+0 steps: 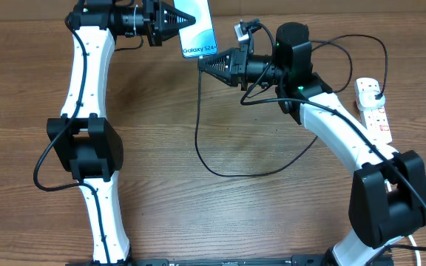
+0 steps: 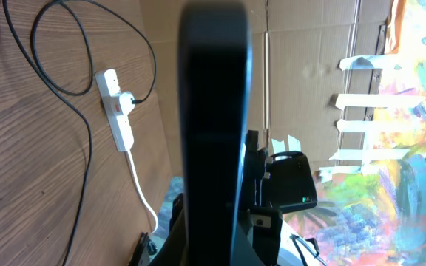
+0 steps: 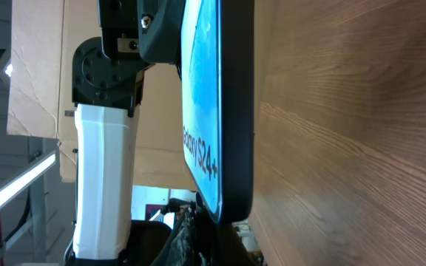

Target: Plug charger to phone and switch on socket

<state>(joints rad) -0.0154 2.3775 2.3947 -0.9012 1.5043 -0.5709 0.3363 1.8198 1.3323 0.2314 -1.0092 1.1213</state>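
Observation:
My left gripper is shut on the phone and holds it above the table's far edge, its light-blue screen lit. The left wrist view shows the phone edge-on as a dark bar. My right gripper sits just under the phone's lower edge, shut on the connector end of the charger, whose black cable hangs down and loops over the table. In the right wrist view the phone fills the middle and the connector tip is hidden. The charger's plug sits in the socket at the right.
The black cable loop lies on the wooden table between the two arms. The socket with its thick white cord lies near the table's edge. Cardboard sheets stand behind the table.

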